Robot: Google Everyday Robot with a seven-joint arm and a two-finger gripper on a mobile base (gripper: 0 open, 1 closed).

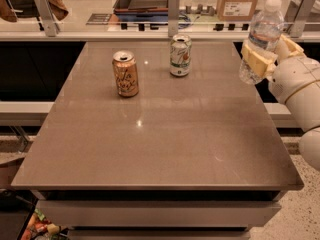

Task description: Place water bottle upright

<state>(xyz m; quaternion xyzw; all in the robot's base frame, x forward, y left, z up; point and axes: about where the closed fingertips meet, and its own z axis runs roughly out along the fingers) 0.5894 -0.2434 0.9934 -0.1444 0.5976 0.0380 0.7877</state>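
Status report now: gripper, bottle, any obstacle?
Gripper shut on clear ribbed plastic water bottle, tilted, at right table edge. Orange can, white-green can upright, well apart.
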